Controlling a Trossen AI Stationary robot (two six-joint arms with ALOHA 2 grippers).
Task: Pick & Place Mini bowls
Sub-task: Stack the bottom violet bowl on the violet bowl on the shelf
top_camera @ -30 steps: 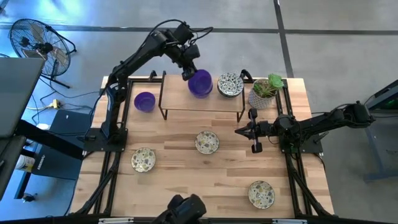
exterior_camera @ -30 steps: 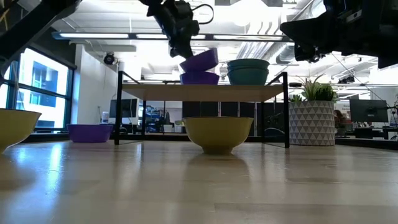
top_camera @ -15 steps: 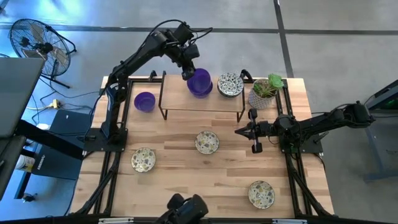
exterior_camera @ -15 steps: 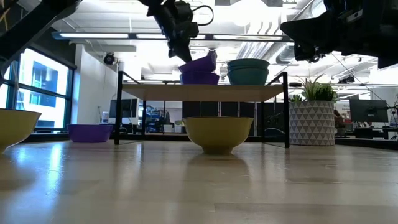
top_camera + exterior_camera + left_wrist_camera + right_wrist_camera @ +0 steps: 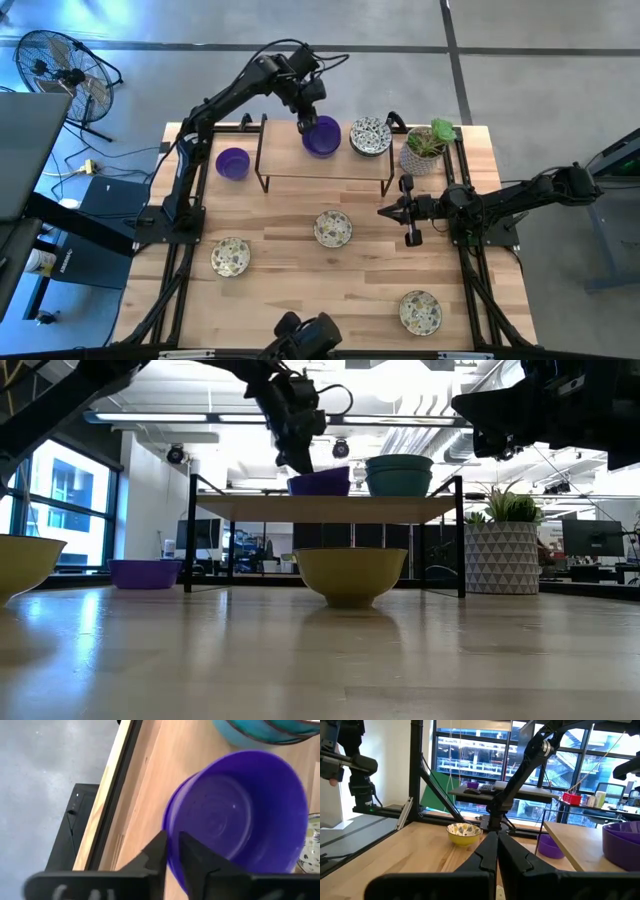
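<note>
My left gripper reaches over the far side of the raised shelf and is letting go of a glossy purple mini bowl, which sits in another purple bowl on the shelf. A patterned mini bowl stands beside it on the shelf. A third purple bowl rests on the table left of the shelf. Three patterned bowls sit upright on the table. My right gripper is shut and empty, hovering right of the table's middle. My left gripper is letting go of the purple bowl's rim on the far-left side. One finger is inside the bowl and the other finger is outside, the wall loose between them. The fingers come from above, slanting down. The bowl sits in another purple bowl on the shelf.
A potted green plant stands at the shelf's right end. Black frame rails run along the table's left and right sides. Bare wood lies between the bowls in the table's near half. A fan stands off the table, far left.
My left gripper has moved down toward the shelf, now letting go of the purple bowl. The bowl hung tilted above another purple bowl on the shelf a second ago; it has come down and levelled out, and only one purple shape shows there now.
</note>
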